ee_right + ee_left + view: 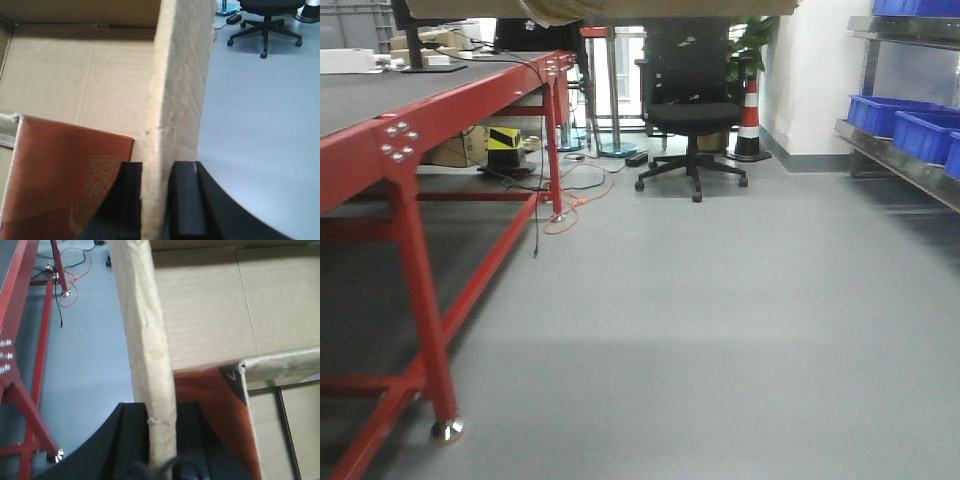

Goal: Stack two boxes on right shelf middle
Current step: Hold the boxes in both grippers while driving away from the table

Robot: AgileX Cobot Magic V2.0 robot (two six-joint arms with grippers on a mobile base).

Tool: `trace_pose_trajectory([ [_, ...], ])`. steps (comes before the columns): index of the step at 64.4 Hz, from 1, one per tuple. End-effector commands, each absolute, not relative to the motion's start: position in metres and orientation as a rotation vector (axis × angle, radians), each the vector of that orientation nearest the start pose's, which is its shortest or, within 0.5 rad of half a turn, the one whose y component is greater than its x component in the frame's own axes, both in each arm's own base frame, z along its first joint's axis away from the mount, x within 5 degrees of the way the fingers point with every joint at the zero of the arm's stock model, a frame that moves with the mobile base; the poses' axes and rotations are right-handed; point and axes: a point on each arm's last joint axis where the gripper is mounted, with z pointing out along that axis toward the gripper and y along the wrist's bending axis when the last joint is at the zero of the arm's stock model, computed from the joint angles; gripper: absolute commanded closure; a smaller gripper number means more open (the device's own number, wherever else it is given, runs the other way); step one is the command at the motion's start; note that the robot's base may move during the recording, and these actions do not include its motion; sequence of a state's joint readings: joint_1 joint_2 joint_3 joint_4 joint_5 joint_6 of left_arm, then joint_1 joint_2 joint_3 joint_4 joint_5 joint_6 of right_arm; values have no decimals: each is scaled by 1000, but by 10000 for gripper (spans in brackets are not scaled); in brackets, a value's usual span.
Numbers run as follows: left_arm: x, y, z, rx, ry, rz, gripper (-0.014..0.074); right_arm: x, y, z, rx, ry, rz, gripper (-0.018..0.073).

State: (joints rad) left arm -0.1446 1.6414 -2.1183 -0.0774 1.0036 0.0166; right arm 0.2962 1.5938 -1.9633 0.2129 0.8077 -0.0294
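Note:
Both boxes show: a smaller one inside a large open brown cardboard box, held up between both arms. Its underside crosses the top edge of the front view. My left gripper is shut on the box's wrinkled left wall. My right gripper is shut on the right wall, and the box's inside lies to its left. The right shelf is a steel rack at the right edge of the front view, several steps ahead.
A box with orange-red print lies inside the large box. Blue bins fill the shelf level at the right. A red-framed table runs along the left. A black office chair, a traffic cone and floor cables are ahead.

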Motion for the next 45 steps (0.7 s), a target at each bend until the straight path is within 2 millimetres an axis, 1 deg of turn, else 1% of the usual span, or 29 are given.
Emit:
trace_pose_trajectory([
  [1,331,-53,526,159,1956,-172,707,319,110,524,-248,1791,437,712],
  [45,331,-52,526,157,1954,-166,707,319,110,524,-247,1789,437,712],
])
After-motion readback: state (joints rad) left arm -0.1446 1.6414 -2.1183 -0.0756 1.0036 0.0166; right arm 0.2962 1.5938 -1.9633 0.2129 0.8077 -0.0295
